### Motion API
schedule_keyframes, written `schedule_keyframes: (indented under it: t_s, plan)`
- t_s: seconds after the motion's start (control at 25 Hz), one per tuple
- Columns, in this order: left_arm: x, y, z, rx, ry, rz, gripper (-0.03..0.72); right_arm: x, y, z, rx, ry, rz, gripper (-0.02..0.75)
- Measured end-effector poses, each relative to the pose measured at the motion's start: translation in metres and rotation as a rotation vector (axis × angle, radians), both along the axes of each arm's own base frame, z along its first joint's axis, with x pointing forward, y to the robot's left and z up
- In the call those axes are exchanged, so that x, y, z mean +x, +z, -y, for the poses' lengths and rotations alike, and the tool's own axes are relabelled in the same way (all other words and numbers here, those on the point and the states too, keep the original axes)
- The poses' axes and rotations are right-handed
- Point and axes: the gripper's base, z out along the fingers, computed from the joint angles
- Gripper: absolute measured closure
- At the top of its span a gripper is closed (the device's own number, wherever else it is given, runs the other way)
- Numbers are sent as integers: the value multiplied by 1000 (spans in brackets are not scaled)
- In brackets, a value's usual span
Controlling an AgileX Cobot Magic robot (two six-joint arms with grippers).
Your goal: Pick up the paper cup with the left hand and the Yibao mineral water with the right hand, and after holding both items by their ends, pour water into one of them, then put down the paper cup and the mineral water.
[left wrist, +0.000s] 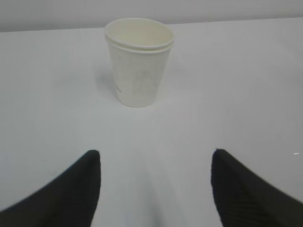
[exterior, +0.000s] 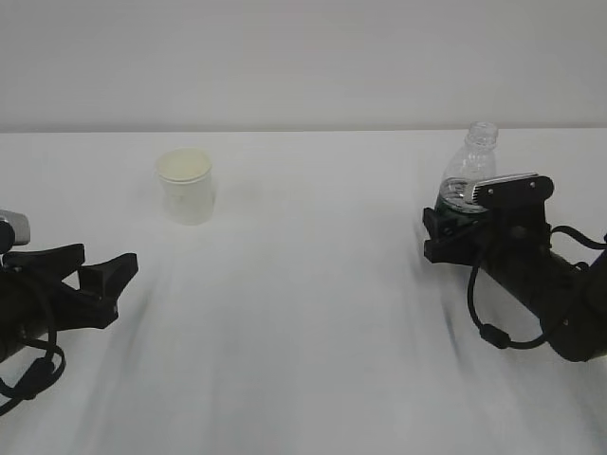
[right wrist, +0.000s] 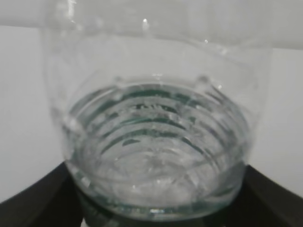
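Observation:
The white paper cup (exterior: 186, 185) stands upright on the table at the back left; in the left wrist view the paper cup (left wrist: 138, 61) is straight ahead, well beyond the fingertips. My left gripper (exterior: 109, 256) (left wrist: 156, 153) sits low near the left edge, open and empty. The Yibao mineral water (exterior: 471, 161) stands upright at the right, uncapped, its neck rising above the arm. My right gripper (exterior: 453, 213) (right wrist: 156, 189) is open around the bottle's lower part. The bottle (right wrist: 156, 118) fills the right wrist view, with a black finger close on each side. I cannot see whether the fingers touch it.
The white table (exterior: 303, 313) stretches between the two arms, with a pale wall behind its far edge. Loose black cables hang under the right arm (exterior: 531, 284) and the left arm (exterior: 28, 313).

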Motion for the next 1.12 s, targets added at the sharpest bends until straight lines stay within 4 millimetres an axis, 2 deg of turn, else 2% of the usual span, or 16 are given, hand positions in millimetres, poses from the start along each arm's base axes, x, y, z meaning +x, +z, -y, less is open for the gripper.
schedule_keyframes:
  t_s: [1.12]
  plan:
    - [0,0,0,0,4,0,170,5,4,-1,6,-4,28,176]
